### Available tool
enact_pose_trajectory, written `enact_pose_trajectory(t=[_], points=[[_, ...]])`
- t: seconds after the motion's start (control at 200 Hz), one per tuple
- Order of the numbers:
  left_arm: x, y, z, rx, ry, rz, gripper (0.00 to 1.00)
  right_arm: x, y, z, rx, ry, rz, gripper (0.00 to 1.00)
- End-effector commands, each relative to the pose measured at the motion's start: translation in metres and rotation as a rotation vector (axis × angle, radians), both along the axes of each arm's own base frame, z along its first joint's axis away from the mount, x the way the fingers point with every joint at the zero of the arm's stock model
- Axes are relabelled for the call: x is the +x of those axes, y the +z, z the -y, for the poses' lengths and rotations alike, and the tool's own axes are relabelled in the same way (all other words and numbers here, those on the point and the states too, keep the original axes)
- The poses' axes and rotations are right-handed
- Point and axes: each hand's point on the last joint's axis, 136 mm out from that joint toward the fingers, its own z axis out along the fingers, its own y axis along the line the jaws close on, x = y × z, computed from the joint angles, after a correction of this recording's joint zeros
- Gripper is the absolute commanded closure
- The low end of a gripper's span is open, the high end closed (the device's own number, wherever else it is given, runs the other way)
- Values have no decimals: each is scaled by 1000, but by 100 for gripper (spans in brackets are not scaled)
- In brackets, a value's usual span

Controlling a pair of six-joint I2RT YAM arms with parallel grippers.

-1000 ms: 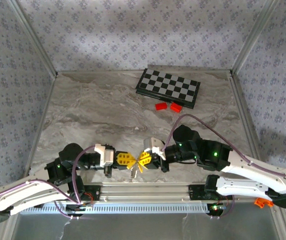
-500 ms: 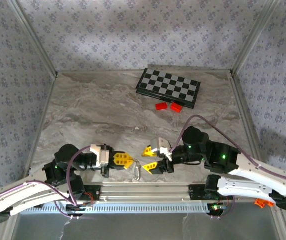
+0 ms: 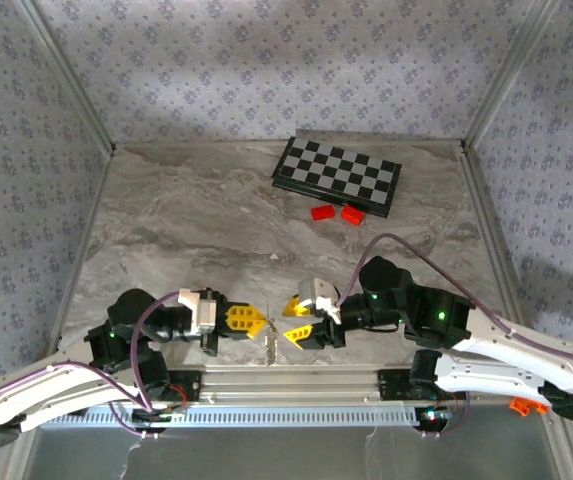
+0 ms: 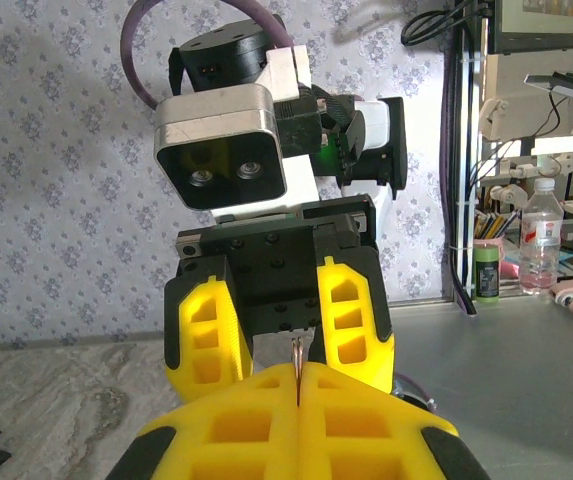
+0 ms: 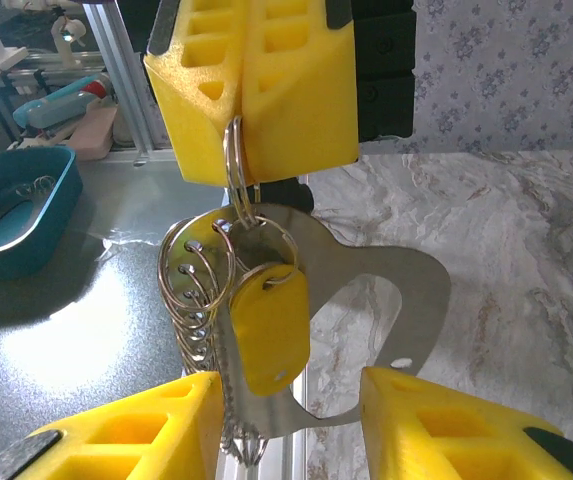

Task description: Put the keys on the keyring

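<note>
Nearest you, above the aluminium rail [image 3: 296,380] at the front of the marble table [image 3: 166,230], your left gripper [image 3: 258,322] has its yellow fingers pressed fully together. Pinched between their tips is the top loop of the keyring [image 5: 234,165]. The rest of the bunch hangs from that loop, just under the fingertips: a stack of split rings [image 5: 188,300], a key with a yellow head [image 5: 268,325] and a flat silver clip [image 5: 391,285] with a wide opening, all lying against one another. From above, the bunch shows as a small silver cluster just below the gap between your two grippers.

Your right gripper [image 3: 290,323] faces the left one tip to tip, just beside it. Its jaws stand partly open and grip nothing. Through its wrist camera you see its own yellow fingers [image 5: 446,430] spread to either side at the bottom of the view. The lower end of the bunch comes down between them, close to the finger on the view's left. You cannot tell whether metal touches that finger.

Farther back, well apart from both arms, two red blocks [image 3: 336,213] lie side by side on the marble. Just behind them a folded chessboard [image 3: 338,175] sits near the far edge. The patterned wall [image 3: 286,70] rises behind it
</note>
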Motion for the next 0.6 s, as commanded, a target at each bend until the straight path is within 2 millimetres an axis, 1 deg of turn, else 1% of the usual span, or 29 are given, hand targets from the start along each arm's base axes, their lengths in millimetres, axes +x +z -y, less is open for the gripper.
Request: enact_pose_trajectory(t=[0.0, 0.595], points=[[-3, 15, -5, -60, -7, 15, 100, -1, 7, 0, 36, -4, -9, 59], [0, 16, -5, -65, 7, 13, 100, -6, 3, -11, 59, 31, -50, 58]])
